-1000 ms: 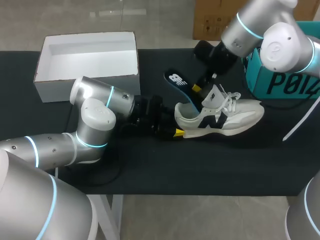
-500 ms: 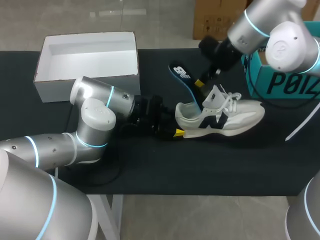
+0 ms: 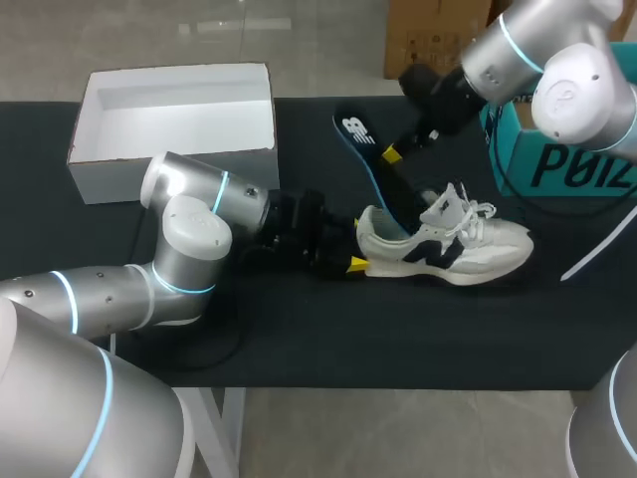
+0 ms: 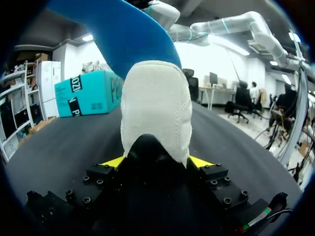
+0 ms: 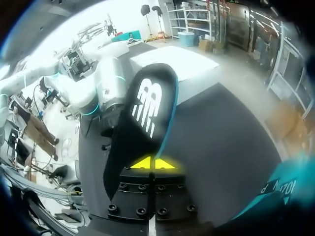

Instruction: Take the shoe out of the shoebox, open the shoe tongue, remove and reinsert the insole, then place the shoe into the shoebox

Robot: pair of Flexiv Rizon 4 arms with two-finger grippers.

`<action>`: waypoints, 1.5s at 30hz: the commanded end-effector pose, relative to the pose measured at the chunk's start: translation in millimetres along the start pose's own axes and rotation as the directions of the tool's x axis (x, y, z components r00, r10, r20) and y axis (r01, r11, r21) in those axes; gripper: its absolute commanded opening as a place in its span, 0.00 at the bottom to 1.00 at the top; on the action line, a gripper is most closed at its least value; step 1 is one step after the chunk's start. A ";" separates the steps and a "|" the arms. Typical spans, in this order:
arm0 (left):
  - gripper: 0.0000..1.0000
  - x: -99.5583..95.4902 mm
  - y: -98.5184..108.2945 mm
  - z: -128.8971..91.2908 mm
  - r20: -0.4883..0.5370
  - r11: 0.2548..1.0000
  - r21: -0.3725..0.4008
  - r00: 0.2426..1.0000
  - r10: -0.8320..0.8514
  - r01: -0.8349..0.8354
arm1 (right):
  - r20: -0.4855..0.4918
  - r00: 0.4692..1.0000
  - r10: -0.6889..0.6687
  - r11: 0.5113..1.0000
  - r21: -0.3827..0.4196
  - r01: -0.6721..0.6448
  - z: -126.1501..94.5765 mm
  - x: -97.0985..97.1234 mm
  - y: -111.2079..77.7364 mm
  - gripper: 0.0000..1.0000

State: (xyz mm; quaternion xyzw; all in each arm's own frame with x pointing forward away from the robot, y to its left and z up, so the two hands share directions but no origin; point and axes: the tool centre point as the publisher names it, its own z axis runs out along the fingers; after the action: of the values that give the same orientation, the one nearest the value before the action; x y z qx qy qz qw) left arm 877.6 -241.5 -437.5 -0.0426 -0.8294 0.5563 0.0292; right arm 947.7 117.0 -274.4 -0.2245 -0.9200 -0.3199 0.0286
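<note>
Black table seen from above, both arms over it.

- **Edges and open room.** White shoebox at the back left corner, lidless, open side up. Teal box at the back right, close behind the toe of the shoe. Bare black cloth from the shoe to the front edge, and again between shoebox and insole along the back edge. Left arm low across the left half of the table, just in front of the shoebox; right arm in from the back right corner, above the teal box.
- **Shoe.** On its sole near the middle of the table, heel toward the left edge, toe toward the right edge, tongue and laces pulled up.
- **Left gripper.** Wide open around the heel; in the left wrist view, one yellow tip on each side of the white heel, both touching it, gripper low on the cloth.
- **Right gripper.** Pinched tight on the insole, partway along its length; in the right wrist view, yellow tips almost together at the edge of the insole.
- **Insole.** Tilted, lower end inside the shoe's opening, upper end raised toward the back edge; black top face, blue underside.
</note>
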 end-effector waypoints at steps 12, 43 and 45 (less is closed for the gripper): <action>0.00 -0.1 2.7 2.0 -0.001 1.000 -0.006 1.000 0.000 0.000 | 0.059 0.998 -0.025 1.000 -0.005 0.025 -28.6 3.7 37.8 0.00; 0.00 -0.1 2.7 2.0 -0.001 1.000 -0.006 1.000 0.000 0.000 | 0.172 0.984 -0.055 0.997 0.056 0.046 -74.6 16.3 84.0 0.00; 0.00 -0.1 2.7 2.0 -0.001 1.000 -0.006 1.000 0.000 0.000 | 0.172 0.984 -0.055 0.997 0.056 0.046 -74.6 16.3 84.0 0.00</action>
State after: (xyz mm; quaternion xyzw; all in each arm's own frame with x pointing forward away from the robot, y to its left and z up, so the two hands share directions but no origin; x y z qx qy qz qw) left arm 877.3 -242.4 -436.8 -0.0425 -0.8296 0.5560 0.0288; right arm 962.8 136.4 -163.6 -0.2261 -0.9323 -0.2775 -0.0527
